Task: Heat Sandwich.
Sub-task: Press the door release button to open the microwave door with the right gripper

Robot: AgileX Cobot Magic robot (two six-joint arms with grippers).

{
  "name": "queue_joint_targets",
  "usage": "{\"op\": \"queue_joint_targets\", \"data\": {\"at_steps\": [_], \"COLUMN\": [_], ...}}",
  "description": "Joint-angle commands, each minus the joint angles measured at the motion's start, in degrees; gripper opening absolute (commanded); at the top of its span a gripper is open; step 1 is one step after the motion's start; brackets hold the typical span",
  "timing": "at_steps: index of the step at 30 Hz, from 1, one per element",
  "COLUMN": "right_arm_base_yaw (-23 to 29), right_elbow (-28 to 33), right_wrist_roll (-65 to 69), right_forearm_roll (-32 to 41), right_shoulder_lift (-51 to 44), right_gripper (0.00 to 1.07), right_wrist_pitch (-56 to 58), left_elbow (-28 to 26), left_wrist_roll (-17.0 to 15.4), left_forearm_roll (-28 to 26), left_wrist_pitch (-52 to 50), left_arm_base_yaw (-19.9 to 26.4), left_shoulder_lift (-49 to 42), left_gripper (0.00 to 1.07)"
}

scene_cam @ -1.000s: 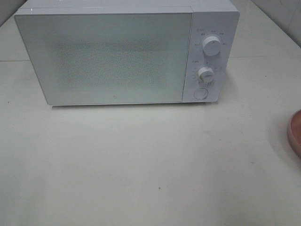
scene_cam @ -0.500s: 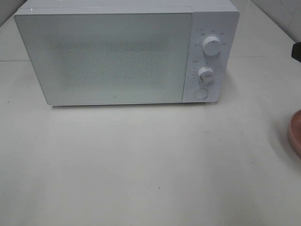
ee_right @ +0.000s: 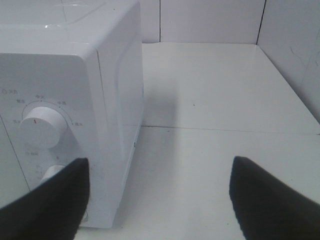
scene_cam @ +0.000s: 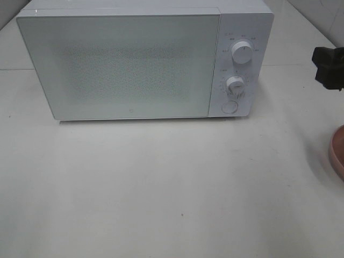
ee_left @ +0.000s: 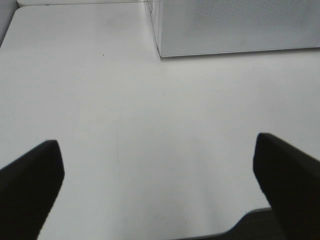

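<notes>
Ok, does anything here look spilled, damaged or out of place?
Nothing stands out. The microwave sits level on the table with its door shut, and no spill or damage shows. Only an edge of the pink plate is in frame; no sandwich shows in any view.

Tiny print around microwave [scene_cam: 134,64] upper knob [scene_cam: 242,54], lower knob [scene_cam: 235,84]: too blurred to read.

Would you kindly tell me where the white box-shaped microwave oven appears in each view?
Exterior high: the microwave oven fills upper left and centre, door shut.
Left wrist: only its lower front corner, beyond the open left gripper.
Right wrist: its control-panel end, close to the open right gripper.
Shared landmark: the upper round white dial, in exterior high and right wrist; the white tabletop in all.
</notes>
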Motion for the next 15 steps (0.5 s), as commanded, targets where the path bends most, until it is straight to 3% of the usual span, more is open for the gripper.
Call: {"op": "queue_joint_targets", "data": {"at_steps": [1, 7, 10, 15], "right_arm_base_yaw": [0.34, 6.7, 12.83, 20.57], "right_elbow": [4.18, 8.02, 9.22, 9.28], "right_wrist_roll": [-1.38, -7.22, -11.17, -11.57], "right_forearm_roll": [1.95, 11.34, 20.23, 27.1], "right_shoulder_lift": [3.15, 7.28, 10.94, 14.61], "right_gripper": [0.75, 0.75, 0.75, 0.75], "right_wrist_pitch": [-13.01, -22.69, -28.07, -32.14], "left_elbow": [0.11, 0.11, 0.11, 0.11], "left_wrist_roll": [-0.17, -0.17, -0.17, -0.17], "left_forearm_roll": [-0.11, -0.11, -0.11, -0.11], "left_wrist_pitch": [-0.23, -0.23, -0.23, -0.23], "left_arm_base_yaw": [-0.4, -0.4, -0.4, -0.4], "left_shoulder_lift": [-1.32, -1.32, -1.32, -1.32], "left_gripper": [0.98, 0.98, 0.98, 0.98]}}
